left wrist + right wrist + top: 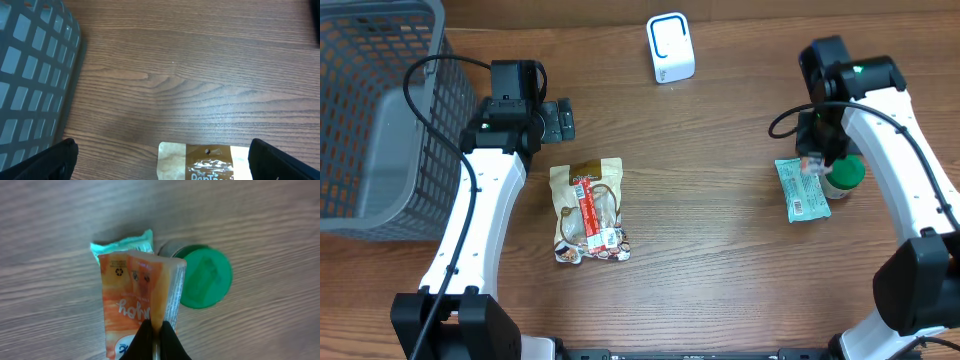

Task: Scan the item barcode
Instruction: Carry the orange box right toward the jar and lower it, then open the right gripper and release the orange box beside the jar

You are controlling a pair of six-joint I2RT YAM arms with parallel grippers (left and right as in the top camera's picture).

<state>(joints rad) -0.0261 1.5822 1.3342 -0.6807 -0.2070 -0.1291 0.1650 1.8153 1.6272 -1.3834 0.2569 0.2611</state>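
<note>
- Nearest the robot's base, a tan snack pouch (588, 210) with a red label lies flat on the wooden worktop (710, 250), in front of the left arm.
- The left gripper (558, 120) hangs just beyond the top edge of that pouch. Its jaws are spread wide and hold nothing. In the left wrist view its dark fingers (47, 161) sit at the two lower corners of the frame.
- On the right, the right gripper (155, 339) is closed tight on one edge of an orange packet (131, 300), which is held above the worktop.
- Below that packet, a teal packet (802, 190) lies flat, with a green-lidded jar (847, 176) right beside it.
- At the far left, a grey mesh basket (370, 120) stands on the worktop.
- Farthest back, near the middle, a small white scanner (670, 48) stands well apart from both arms.
</note>
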